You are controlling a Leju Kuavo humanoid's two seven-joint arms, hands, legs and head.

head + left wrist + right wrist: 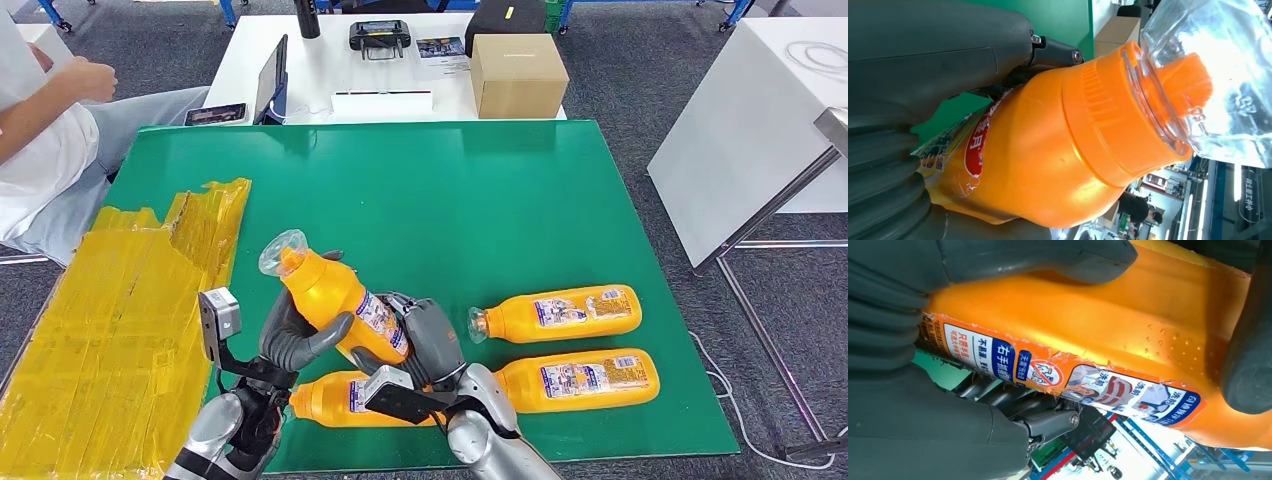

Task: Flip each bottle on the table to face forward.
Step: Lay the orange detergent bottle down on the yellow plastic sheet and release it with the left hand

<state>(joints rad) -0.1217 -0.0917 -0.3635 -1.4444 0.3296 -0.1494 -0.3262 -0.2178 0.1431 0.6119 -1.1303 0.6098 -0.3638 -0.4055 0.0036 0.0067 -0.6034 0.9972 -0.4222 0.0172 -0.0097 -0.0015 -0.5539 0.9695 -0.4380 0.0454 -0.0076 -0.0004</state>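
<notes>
Head view: both hands grip one orange bottle (338,297) raised off the green table (450,190); the left hand (300,335) wraps its lower side, thumb across the front; the right hand (428,345) clasps the base end, just right of the left; the bottle tilts, its clear cap (280,250) up and away from both hands, label (380,322) turned toward the right hand. A second bottle (335,398) lies flat directly under the hands, partly hidden by them; a third (558,313) lies just right of the right hand, cap pointing toward it, label up; a fourth (580,380) lies nearer the robot, right of the right wrist, label up. Yellow sheeting (120,330) sits left of the left hand; a person (40,130) sits beyond it, well apart.

Left wrist view: the left hand (923,65) presses on the bottle (1048,165); the cap (1218,75) juts past the fingers.

Right wrist view: the right hand (923,390) holds the bottle (1098,315) by its body, fingers (1023,260) curled over it; the label (1073,377) runs beside the palm.
</notes>
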